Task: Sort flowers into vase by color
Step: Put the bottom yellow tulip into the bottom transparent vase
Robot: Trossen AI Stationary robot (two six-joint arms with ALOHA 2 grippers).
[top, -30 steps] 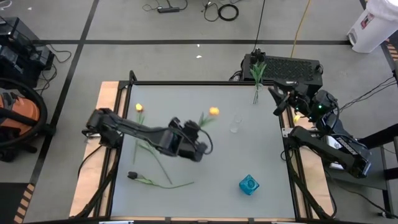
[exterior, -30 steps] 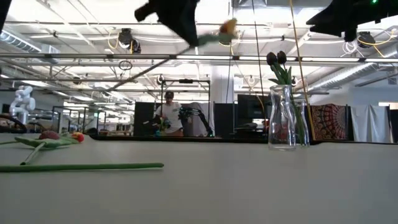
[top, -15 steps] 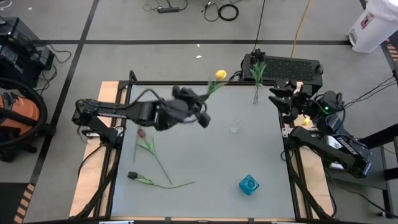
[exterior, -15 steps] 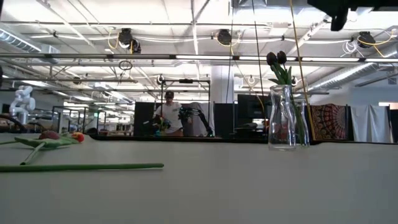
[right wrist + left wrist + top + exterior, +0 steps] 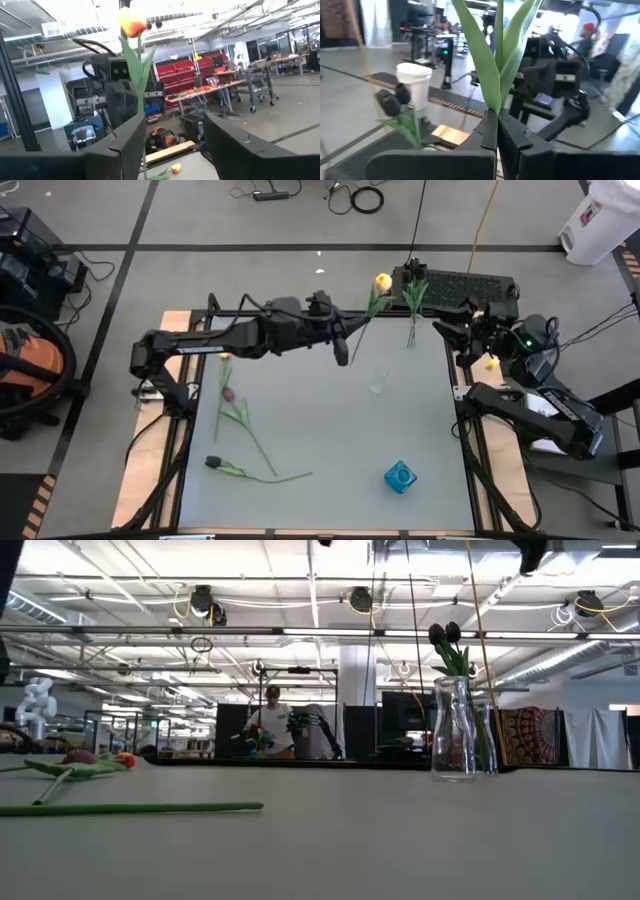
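The left gripper (image 5: 345,340), clamped on a yellow tulip (image 5: 381,282), had swung toward the glass vase (image 5: 411,330) holding dark tulips (image 5: 445,634). The right gripper (image 5: 462,332) stood open just beyond that vase. The low view showed a person (image 5: 272,728) behind the grey table (image 5: 320,450), where two tulips (image 5: 240,442) lay.

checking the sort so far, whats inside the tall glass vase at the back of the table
Dark purple-black tulips stand in the tall glass vase, their green stems and leaves running down inside. The exact number is hard to tell, since the heads overlap. The yellow tulip is not in it.
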